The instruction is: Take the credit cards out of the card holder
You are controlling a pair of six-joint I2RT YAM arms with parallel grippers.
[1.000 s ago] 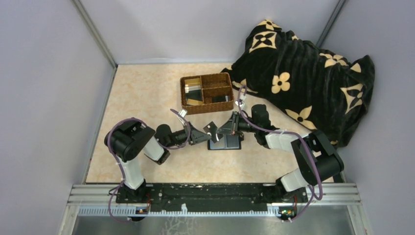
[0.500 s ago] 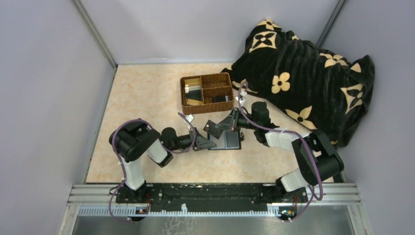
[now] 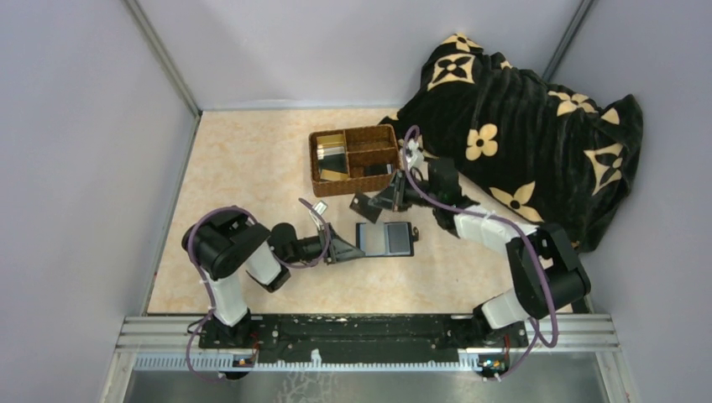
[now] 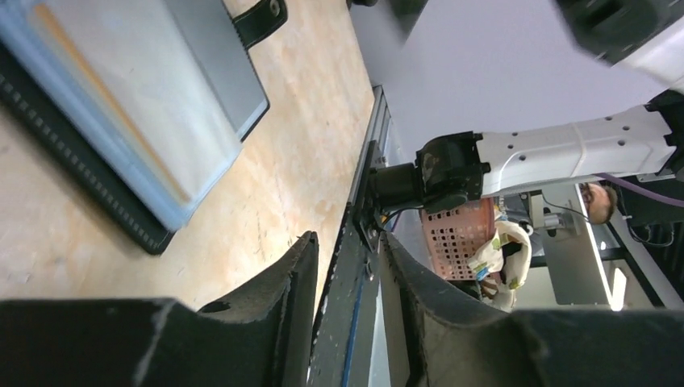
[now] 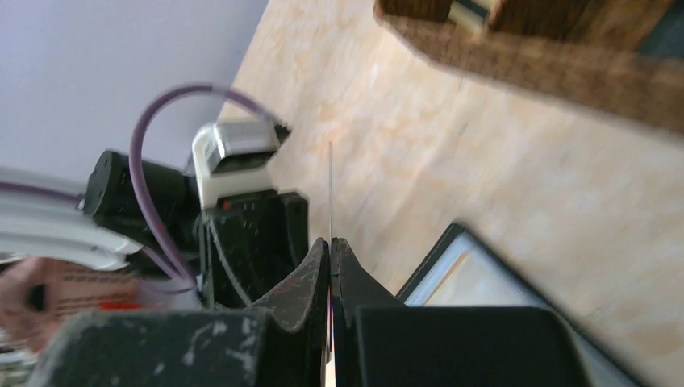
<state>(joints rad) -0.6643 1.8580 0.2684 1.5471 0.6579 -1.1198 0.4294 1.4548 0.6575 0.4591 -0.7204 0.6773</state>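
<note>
While the black card holder (image 3: 384, 238) lies open and flat on the beige table (image 3: 243, 168), its grey inside facing up, the 2 robot arms reach in from either side.

The right gripper (image 3: 379, 201) hangs between the card holder and a brown wicker tray (image 3: 354, 186). Its jaws are pinched tight on 1 dark card (image 3: 365, 205), which is lifted clear of the table and apart from the holder. In the right wrist view the card (image 5: 331, 193) shows edge-on as a thin line rising from the closed fingertips (image 5: 310, 274). The tray's wall (image 5: 565, 68) is above it and a corner of the card holder (image 5: 484, 274) is below.

The left gripper (image 3: 348, 249) sits low, just beside the holder's left edge. In the left wrist view its fingers (image 4: 290, 298) are parted by a narrow gap with nothing between them, and the open card holder (image 4: 121, 105) lies just ahead.

The tray is divided into compartments. Gold and grey cards (image 3: 331, 155) sit in the left ones. A black blanket (image 3: 520, 126) with cream flowers is heaped at the far right.
</note>
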